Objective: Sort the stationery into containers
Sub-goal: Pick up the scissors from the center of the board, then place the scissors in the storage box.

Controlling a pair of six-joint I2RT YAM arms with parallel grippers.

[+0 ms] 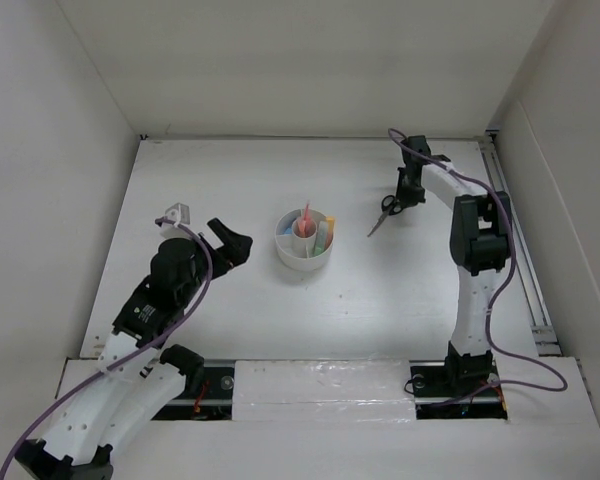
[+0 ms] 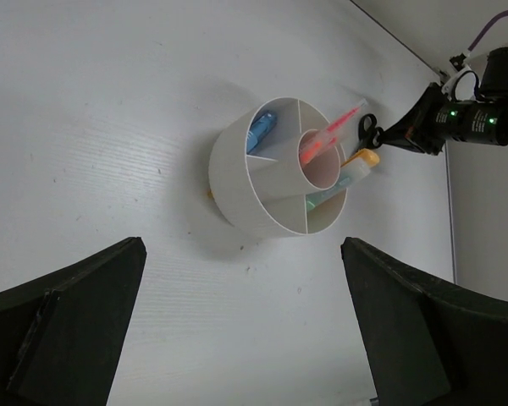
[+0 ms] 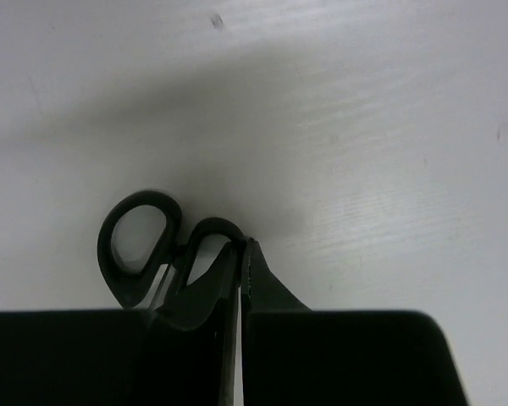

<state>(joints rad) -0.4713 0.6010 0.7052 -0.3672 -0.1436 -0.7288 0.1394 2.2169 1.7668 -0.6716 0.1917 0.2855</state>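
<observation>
right wrist view: our right pincer (image 3: 241,247) is clenched on a handle loop of the scissors (image 3: 142,198), lower left of frame. we should lift slowly, blades hanging down, toward the organizer (image 1: 302,262) at centre. our left pincer (image 1: 232,238) is released.

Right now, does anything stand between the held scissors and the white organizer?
Nothing visible does. Between the scissors in the right gripper and the organizer lies only table.
</observation>
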